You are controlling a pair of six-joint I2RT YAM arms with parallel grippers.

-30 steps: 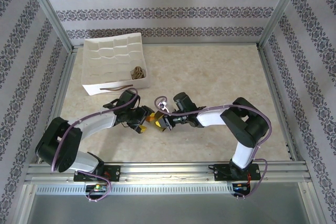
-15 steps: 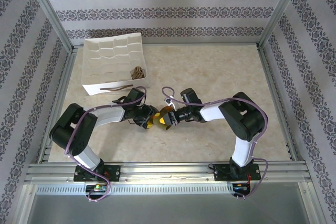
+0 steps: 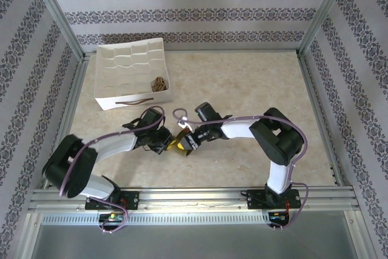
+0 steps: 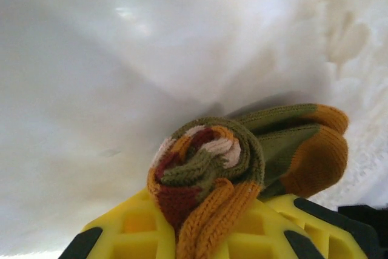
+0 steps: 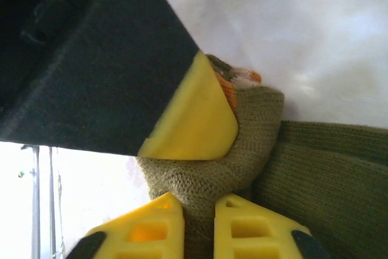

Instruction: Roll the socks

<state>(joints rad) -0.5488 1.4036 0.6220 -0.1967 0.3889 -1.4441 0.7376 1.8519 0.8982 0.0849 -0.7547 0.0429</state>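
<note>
Marbled tabletop [image 3: 242, 89] carries the olive sock [image 4: 209, 165], pinched by both end effectors [image 4: 203, 225] [image 5: 200, 225].

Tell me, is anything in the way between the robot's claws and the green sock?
No, nothing. The left gripper and the right gripper each pinch the green sock, with fabric right between their yellow fingers.

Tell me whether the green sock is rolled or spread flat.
Rolled, mostly: the green sock coils in a spiral, orange tip sticking out beside it.
</note>
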